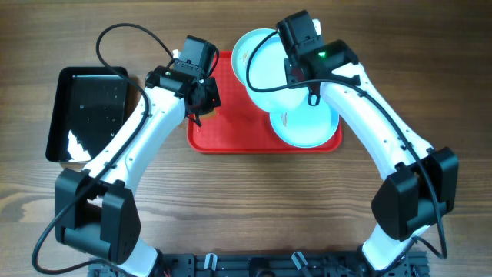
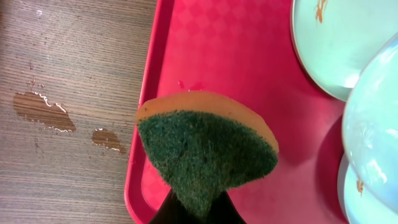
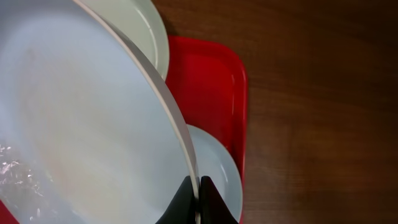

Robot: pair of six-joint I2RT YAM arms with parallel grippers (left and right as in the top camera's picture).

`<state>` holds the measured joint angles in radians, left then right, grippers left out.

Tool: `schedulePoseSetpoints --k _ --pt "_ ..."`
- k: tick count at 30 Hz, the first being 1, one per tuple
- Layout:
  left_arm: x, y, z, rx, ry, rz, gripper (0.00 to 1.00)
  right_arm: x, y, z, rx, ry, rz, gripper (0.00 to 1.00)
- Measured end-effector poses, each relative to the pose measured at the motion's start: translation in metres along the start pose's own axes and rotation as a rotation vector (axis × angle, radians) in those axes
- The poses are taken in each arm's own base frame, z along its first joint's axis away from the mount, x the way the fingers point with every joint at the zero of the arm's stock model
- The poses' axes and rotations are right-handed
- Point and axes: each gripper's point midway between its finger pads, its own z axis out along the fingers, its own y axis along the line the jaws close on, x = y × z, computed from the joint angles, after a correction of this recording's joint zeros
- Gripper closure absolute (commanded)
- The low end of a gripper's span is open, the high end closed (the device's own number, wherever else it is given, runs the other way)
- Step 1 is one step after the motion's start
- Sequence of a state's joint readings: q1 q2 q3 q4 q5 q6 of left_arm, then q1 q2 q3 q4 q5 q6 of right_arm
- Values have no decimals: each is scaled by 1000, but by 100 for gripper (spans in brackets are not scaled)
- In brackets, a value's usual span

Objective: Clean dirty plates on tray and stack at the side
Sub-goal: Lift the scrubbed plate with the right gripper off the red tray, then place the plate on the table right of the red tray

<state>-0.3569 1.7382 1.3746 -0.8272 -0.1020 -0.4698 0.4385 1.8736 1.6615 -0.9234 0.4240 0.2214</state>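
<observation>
Now, starting at the left, we see the black tray [image 1: 88,111] lying well apart from the work. A few wet patches [image 2: 43,112] show on the table [image 2: 74,37], just outside the left rim of the red tray [image 1: 231,138]. Over that rim the left gripper [image 1: 203,101] is clamped on a sponge [image 2: 205,149], green scrub side towards the wrist camera and orange backing behind. The sponge hangs above bare tray floor and touches no plate.

To its right are the plates. The far plate [image 1: 244,46] overhangs the tray's back edge and the near plate [image 1: 307,127] lies flat in the front right corner. Between them the lifted plate [image 1: 265,69] is tipped up on a slant. The right gripper [image 3: 198,202] pinches this one, fingers closed tight on its rim.

What the next move turns on, we judge, is that the lifted plate sits directly right of the sponge, its hollow face turned up and leftward towards it. The left arm can therefore stay still and the right one need only bring the plate leftward across the tray to scrub. No stack stands beside the tray yet, so we reckon the cleaning is at an early stage.
</observation>
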Motion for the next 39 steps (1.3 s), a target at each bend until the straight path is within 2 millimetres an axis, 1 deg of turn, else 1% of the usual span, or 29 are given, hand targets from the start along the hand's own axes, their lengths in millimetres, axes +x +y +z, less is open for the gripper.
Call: schedulePoseSetpoints --k 2,5,8,12,15,18,23,35,39 --pt "0 0 0 0 0 0 96 -4 -5 -3 57 -26 -12 96" --pt "0 0 0 2 1 0 96 -11 -6 -11 147 -78 -41 96" --pt "0 -1 0 3 2 0 96 -20 2 -25 225 -149 -98 96" --pt "0 -1 0 3 2 0 96 -30 19 -45 294 -237 -162 96" --pt "0 -1 0 3 2 0 96 -34 24 -58 349 -283 -184 96" --pt "0 -1 0 4 2 0 96 -36 23 -65 395 -304 -204 96" --pt "0 -1 0 3 2 0 96 -38 15 -68 443 -310 -214 96" --pt "-2 -2 0 10 -9 -1 96 -39 11 -71 477 -309 -236 96" --pt "-3 -2 0 11 -10 -1 96 -30 16 -64 420 -264 -256 96"
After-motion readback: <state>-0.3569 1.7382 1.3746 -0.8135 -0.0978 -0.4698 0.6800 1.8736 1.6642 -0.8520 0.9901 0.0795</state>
